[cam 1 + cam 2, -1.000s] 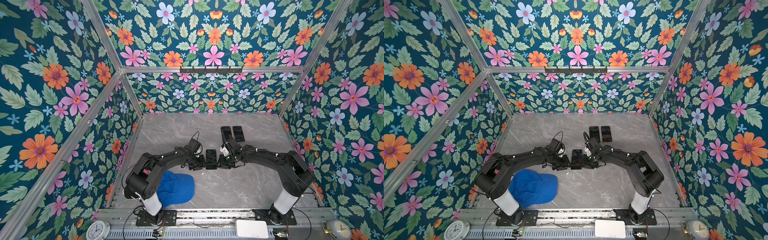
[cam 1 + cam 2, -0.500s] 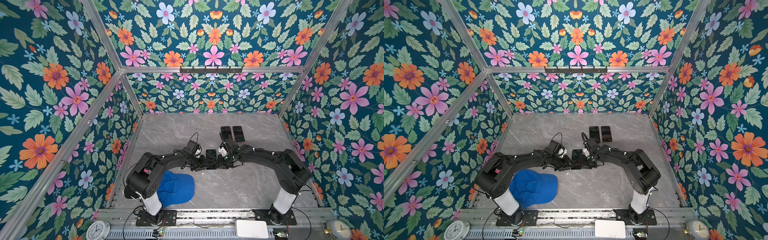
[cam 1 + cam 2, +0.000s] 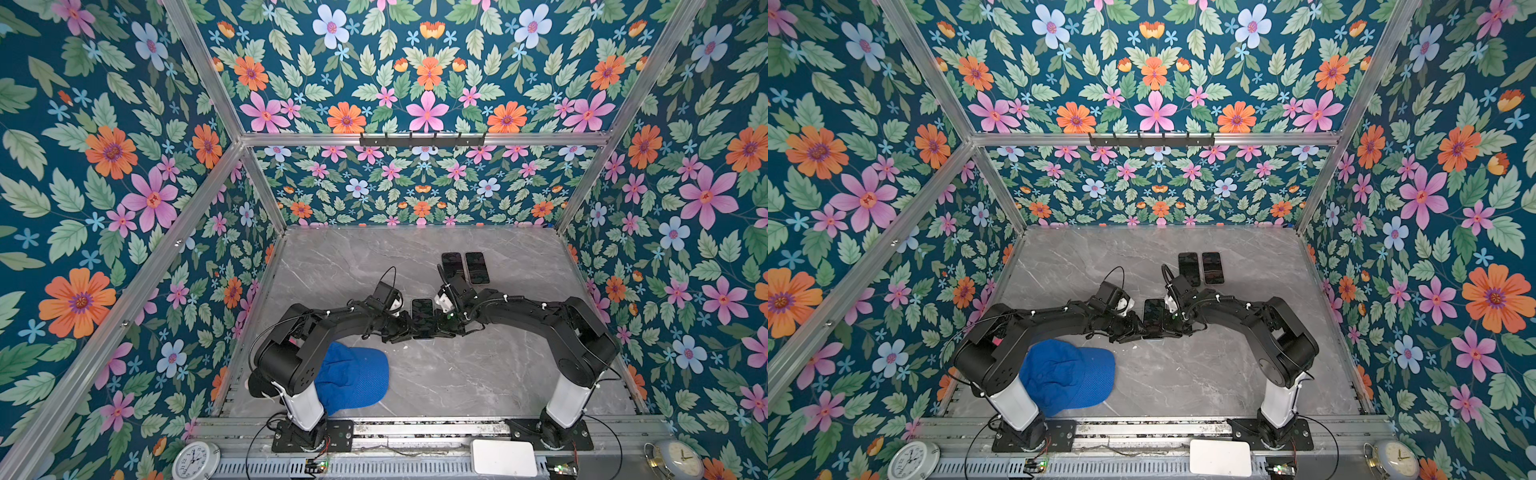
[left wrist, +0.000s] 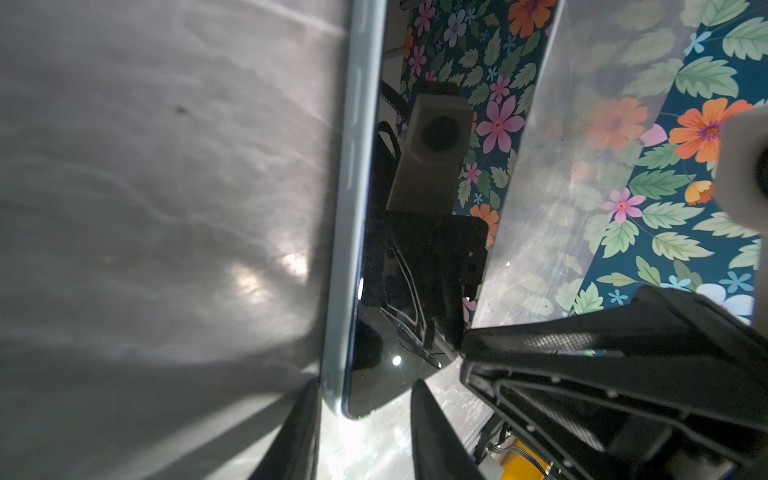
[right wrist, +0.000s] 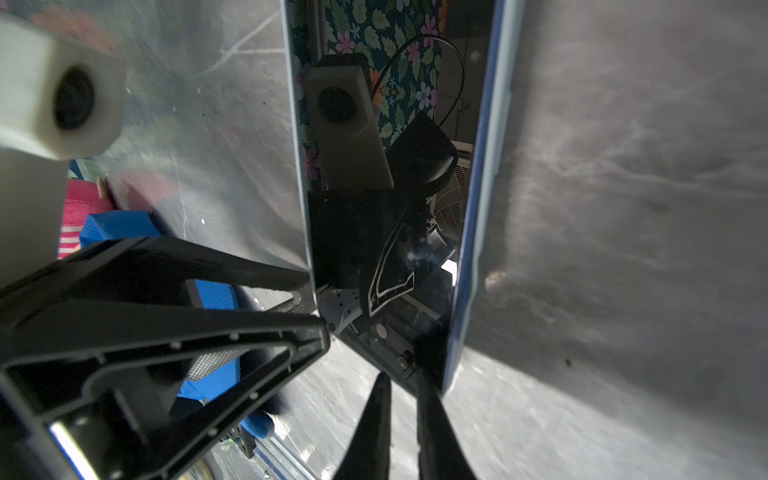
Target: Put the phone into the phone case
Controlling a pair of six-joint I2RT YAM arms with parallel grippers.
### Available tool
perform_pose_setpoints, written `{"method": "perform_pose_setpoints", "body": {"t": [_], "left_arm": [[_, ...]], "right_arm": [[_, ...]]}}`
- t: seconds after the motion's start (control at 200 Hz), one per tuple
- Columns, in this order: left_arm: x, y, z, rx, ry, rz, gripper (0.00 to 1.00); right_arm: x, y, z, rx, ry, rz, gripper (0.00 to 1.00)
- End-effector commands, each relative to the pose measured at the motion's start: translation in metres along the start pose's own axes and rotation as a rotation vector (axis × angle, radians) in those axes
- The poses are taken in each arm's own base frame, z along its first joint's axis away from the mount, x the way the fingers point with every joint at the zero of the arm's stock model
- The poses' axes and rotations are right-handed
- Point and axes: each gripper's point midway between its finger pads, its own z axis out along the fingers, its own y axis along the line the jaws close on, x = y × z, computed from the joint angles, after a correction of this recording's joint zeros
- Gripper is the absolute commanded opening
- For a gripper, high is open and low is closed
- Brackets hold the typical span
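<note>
In both top views a blue fabric baseball cap point(image 3: 353, 378) point(image 3: 1067, 374) lies on the grey marble-patterned tabletop point(image 3: 478, 374) point(image 3: 1204, 374). The dark glossy rectangular phone point(image 3: 422, 316) point(image 3: 1153, 316) lies screen-up just beyond the cap, on its back-wall side. The left gripper point(image 3: 405, 330) point(image 3: 1138, 330) and the right gripper point(image 3: 441, 328) point(image 3: 1171, 328) meet it from opposite long sides, at the end nearer the cap. A pair of dark flat rectangular slabs point(image 3: 476, 268) point(image 3: 1212, 268) lies side by side farther from the cap, apart from the phone. Finger spacing is too small to read here.

In the left wrist view the phone point(image 4: 399, 291) shows a pale blue rim point(image 4: 349, 208) along one long side; I cannot tell whether that is the phone case or the phone's own frame. The left gripper point(image 4: 365, 386) has its fingers point(image 4: 299, 432) parted with the phone's corner between them; whether they squeeze it I cannot tell. The right gripper point(image 4: 462, 359) touches the opposite edge.

In the right wrist view the right gripper point(image 5: 403, 374) has its fingers point(image 5: 436, 428) nearly together, only a slit between, with the tips at the short end of the phone point(image 5: 374, 232); whether they pinch it I cannot tell. The left gripper point(image 5: 320, 305) sets two separated tips against the other long edge; the cap point(image 5: 120, 226) shows behind it.
</note>
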Motion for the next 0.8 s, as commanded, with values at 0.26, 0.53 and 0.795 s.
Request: {"method": "perform_pose_setpoints", "body": {"t": [0.26,0.53,0.795], "left_arm": [[-0.001,-0.005,-0.001,0.028,-0.004,0.006,0.37],[0.000,-0.004,0.000,0.031,-0.001,0.004,0.37],[0.000,-0.005,0.002,0.038,-0.001,0.003,0.36]], "right_arm": [[0.001,-0.014,-0.005,0.097,-0.016,-0.002,0.15],[0.002,-0.011,0.001,0.069,-0.002,0.007,0.15],[0.001,-0.008,0.003,0.055,0.001,0.008,0.12]]}}
